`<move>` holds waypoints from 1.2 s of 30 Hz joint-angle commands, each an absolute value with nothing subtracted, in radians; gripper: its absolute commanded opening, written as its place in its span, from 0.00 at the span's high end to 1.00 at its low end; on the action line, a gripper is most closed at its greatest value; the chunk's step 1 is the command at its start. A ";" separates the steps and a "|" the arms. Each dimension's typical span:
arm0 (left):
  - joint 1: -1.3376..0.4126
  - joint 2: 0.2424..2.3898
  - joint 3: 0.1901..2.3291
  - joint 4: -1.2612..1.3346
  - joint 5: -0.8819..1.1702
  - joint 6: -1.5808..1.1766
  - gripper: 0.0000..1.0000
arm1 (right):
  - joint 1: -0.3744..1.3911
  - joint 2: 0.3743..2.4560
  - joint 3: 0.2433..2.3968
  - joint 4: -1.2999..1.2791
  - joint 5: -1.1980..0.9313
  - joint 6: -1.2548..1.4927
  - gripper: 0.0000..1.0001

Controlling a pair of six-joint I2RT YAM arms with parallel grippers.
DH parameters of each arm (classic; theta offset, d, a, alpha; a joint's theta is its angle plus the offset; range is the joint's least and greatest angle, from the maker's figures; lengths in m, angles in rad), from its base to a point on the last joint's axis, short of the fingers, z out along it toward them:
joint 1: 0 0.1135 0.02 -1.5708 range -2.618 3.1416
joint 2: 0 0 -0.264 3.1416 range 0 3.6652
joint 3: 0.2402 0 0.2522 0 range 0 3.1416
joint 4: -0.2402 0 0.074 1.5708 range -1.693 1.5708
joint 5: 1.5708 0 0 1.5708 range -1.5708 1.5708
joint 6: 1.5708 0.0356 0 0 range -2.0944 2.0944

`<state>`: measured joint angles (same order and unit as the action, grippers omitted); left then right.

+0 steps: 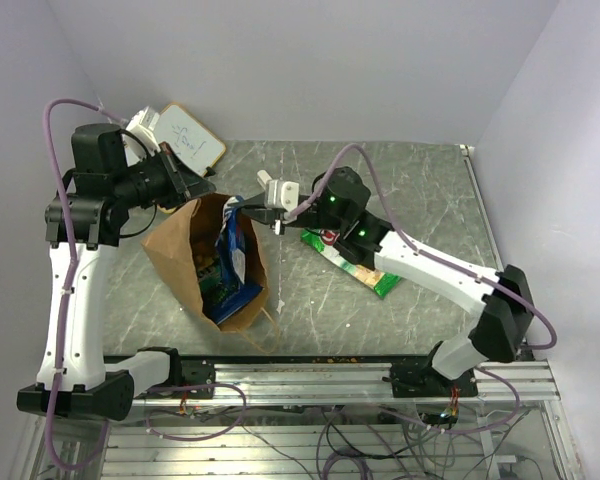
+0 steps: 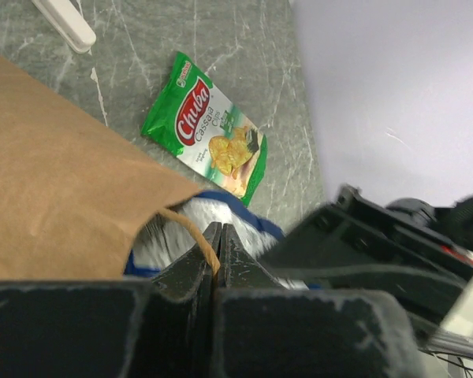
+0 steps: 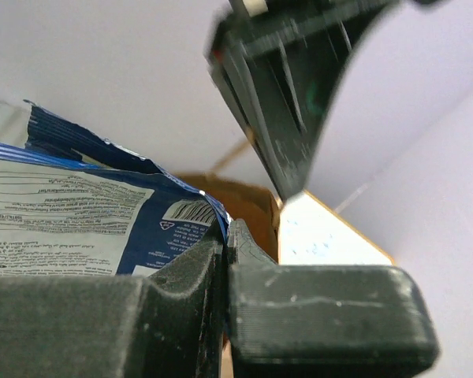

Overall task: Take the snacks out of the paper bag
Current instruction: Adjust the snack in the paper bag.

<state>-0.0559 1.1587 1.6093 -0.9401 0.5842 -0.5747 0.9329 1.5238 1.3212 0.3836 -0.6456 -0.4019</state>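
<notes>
Left fingers pinch the large brown kraft paper bag at its mouth. Right fingers clamp the flat blue foil packet sticking out of it.

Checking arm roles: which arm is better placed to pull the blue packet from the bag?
Right. The right gripper is shut on an edge of the blue packet; the left gripper is shut on a handle of the paper bag.

A: How are the two arms made?
B: White shells are seen on the left arm and the right arm, and the joints are cased in black. A lilac cable is led along each arm.
A: And the fingers?
B: The fingers are formed of dark grey plastic, with pale scuffs. Small green lights are lit on the right wrist.
</notes>
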 commanded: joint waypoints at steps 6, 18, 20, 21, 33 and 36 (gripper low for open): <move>-0.054 1.153 1.644 -0.848 0.606 -0.662 0.93 | 0.917 1.620 1.261 0.547 -0.464 -0.585 1.00; -0.054 1.144 1.577 -0.794 0.594 -0.698 0.93 | 0.970 1.450 0.993 0.224 -0.378 -0.716 0.74; -0.054 1.143 1.570 -0.788 0.598 -0.699 0.93 | 0.970 1.399 0.965 0.138 -0.378 -0.733 0.61; -0.054 1.143 1.568 -0.788 0.597 -0.700 0.93 | 0.970 1.373 0.958 0.092 -0.381 -0.749 0.55; -0.054 1.133 1.526 -0.741 0.609 -0.732 0.93 | 0.998 1.344 1.059 -0.120 -0.553 -0.838 0.40; -0.054 1.140 1.549 -0.757 0.606 -0.724 0.93 | 1.020 1.352 1.070 -0.146 -0.565 -0.864 0.40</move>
<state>-0.0559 1.1473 1.5223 -0.8127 0.5880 -0.7189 0.9928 1.3418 1.0267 -0.0841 -0.5079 -0.8181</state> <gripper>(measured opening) 0.075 0.604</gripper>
